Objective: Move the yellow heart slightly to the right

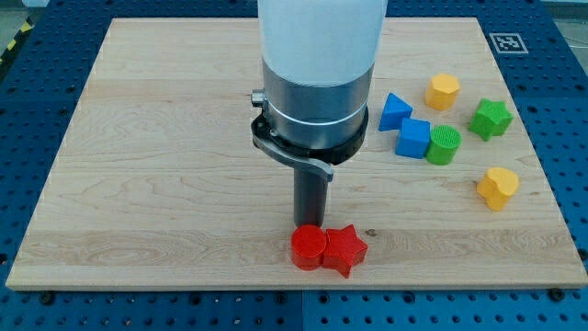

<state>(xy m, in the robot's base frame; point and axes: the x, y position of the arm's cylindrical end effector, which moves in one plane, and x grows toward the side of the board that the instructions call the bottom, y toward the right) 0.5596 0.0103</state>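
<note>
So the yellow heart (497, 188) sits over on the right side of the table (165, 165), just near of the green and blue blocks, and looks untouched, so the job's basically all still to do. My tip (310, 226) is parked well left of it, right behind the red cylinder (308, 247) and red star (345, 249); there's no hand on this rod, so nothing's grasped.

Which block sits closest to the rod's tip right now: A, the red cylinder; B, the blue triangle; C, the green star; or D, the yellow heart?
A: my tip comes down just behind the red cylinder, which stands beside the red star, while the yellow heart lies far off toward the view's right.
</note>
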